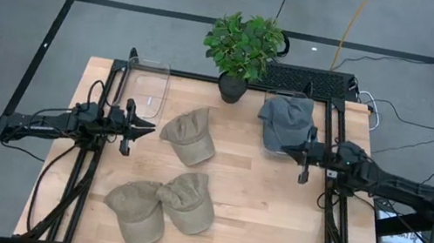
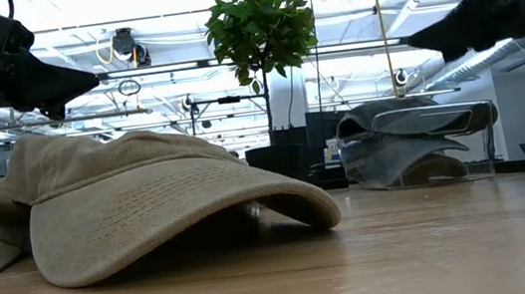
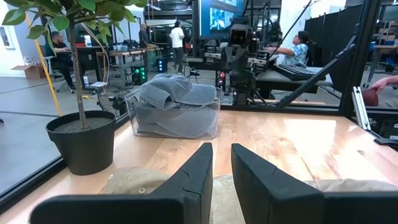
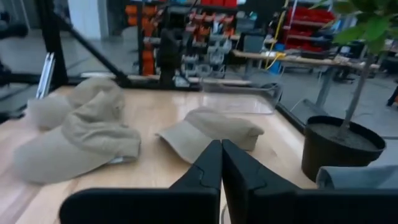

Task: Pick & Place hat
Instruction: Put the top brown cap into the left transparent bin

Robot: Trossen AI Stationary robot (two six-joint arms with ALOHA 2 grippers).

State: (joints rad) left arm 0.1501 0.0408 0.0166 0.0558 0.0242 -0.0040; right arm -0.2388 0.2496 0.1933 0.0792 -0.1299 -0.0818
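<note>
Three tan caps lie crown-up on the wooden table: one in the middle (image 1: 190, 135) (image 4: 211, 127) and two overlapping near the near edge (image 1: 189, 201) (image 1: 135, 212) (image 4: 81, 140). A grey cap (image 1: 285, 120) (image 3: 177, 93) sits in a clear bin at the far right. My left gripper (image 1: 149, 130) (image 3: 222, 163) hovers just left of the middle cap, above the table, open by a narrow gap. My right gripper (image 1: 287, 151) (image 4: 221, 149) hovers on the near side of the grey cap's bin, shut and holding nothing.
A clear, empty bin (image 1: 150, 84) (image 4: 239, 102) stands at the far left of the table. A potted plant (image 1: 243, 46) (image 3: 81, 134) stands at the far edge between the two bins. Bare wood lies between the caps and the right edge (image 1: 287, 230).
</note>
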